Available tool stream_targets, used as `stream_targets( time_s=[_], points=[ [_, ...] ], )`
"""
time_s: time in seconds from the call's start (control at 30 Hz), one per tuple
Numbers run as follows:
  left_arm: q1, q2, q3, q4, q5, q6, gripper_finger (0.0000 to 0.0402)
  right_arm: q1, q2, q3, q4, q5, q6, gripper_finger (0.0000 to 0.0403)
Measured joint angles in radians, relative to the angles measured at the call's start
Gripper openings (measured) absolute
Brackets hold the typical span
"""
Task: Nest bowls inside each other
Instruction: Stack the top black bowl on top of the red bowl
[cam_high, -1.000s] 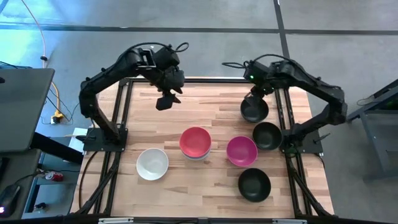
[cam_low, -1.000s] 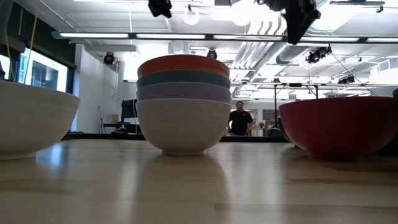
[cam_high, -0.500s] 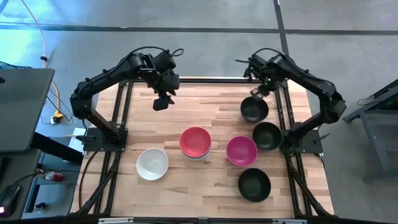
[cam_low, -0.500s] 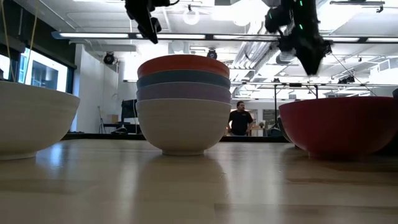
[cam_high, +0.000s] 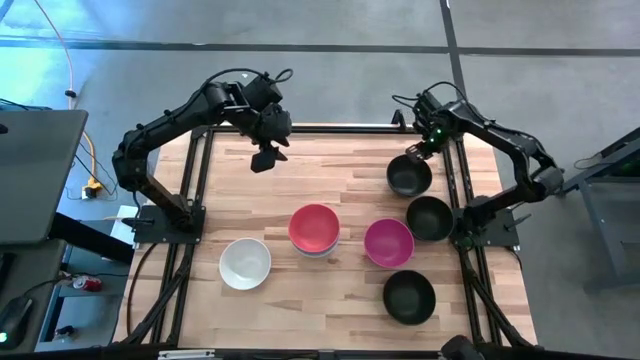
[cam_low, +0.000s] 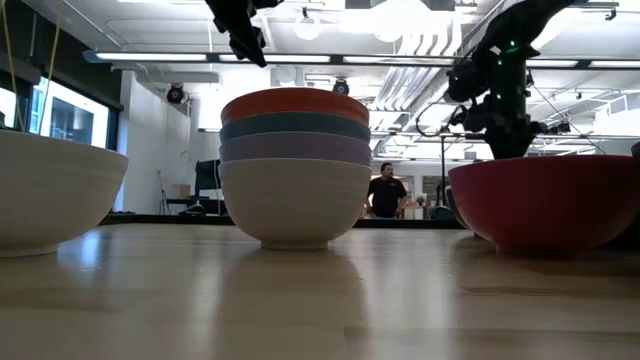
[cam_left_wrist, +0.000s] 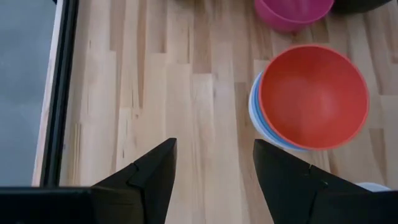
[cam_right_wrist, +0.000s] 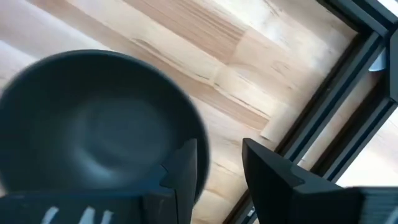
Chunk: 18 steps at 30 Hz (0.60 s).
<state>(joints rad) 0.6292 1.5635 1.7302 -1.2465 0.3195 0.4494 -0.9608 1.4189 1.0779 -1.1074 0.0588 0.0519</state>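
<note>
At two o'clock on the bench (cam_high: 340, 190), the spread right gripper (cam_high: 415, 150) should straddle the black bowl (cam_high: 408, 177) rim squarely before pinching.

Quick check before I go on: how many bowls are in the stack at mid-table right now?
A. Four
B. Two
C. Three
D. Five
A: the low view shows the stack as four nested rims, red-pink on top, then blue, lavender and a white bowl at the bottom.
</note>
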Motion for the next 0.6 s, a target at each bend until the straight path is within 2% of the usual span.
stream_targets(
  time_s=[0.2,0.6],
  points=[
    [0.001,0.0,0.0,0.024,-0.001,-0.012,0.02,-0.058,0.0,-0.047,0.048,-0.064,-0.052,0.0121],
    [0.001,0.0,0.0,0.025,-0.001,-0.037,0.02,-0.074,0.0,-0.066,0.073,-0.141,-0.098,0.0121]
  ],
)
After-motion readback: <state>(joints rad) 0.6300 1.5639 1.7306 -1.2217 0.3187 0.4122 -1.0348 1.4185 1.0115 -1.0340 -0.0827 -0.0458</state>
